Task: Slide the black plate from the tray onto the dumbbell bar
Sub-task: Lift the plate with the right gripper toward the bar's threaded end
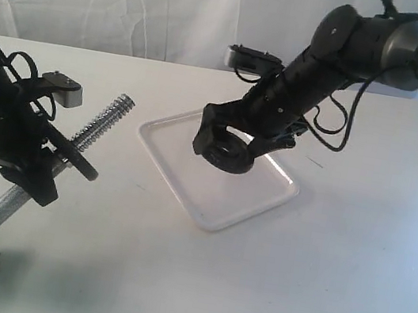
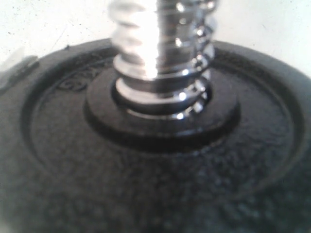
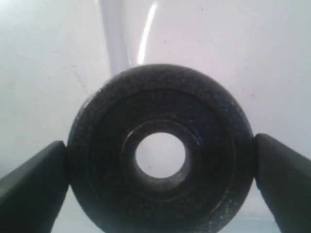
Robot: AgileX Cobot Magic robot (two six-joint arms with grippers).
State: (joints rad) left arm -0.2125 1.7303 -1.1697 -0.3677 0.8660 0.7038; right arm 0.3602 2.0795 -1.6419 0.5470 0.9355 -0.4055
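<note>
We log right gripper clamping the black plate over the tray — left gripper clenching the dumbbell bar, disc threaded.

The plate is matte black with a pebbled grain; the tray and worktop are white; the bar is shiny chrome.

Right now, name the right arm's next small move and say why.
Probably carry the black plate toward the raised threaded end of the dumbbell bar: the right gripper clamps its rim, the hole is clear, and it hangs over the tray, apart from the bar.
</note>
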